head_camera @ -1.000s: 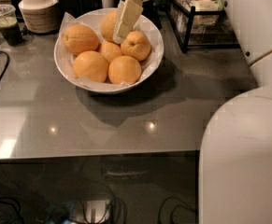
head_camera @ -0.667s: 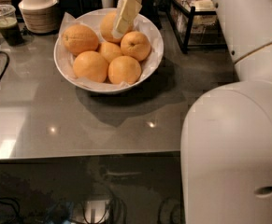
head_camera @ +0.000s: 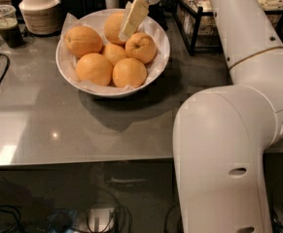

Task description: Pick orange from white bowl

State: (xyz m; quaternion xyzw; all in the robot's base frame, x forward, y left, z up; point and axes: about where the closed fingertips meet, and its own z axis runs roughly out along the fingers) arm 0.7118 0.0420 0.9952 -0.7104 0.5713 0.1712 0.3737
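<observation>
Saw hand [head_camera: 132, 17] low over far side of bowl [head_camera: 164, 57], orange [head_camera: 112, 27] just left of it, seemingly touching, long axis unclear. Couldn't tell hand spread or pinching.

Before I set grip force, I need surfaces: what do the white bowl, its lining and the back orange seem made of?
White bowl: glossy, probably glazed ceramic or plastic, judging by rim sheen. Lining: crinkled white paper. Back orange, beneath the gripper: real fruit apparently, dull pebbled peel.
</observation>
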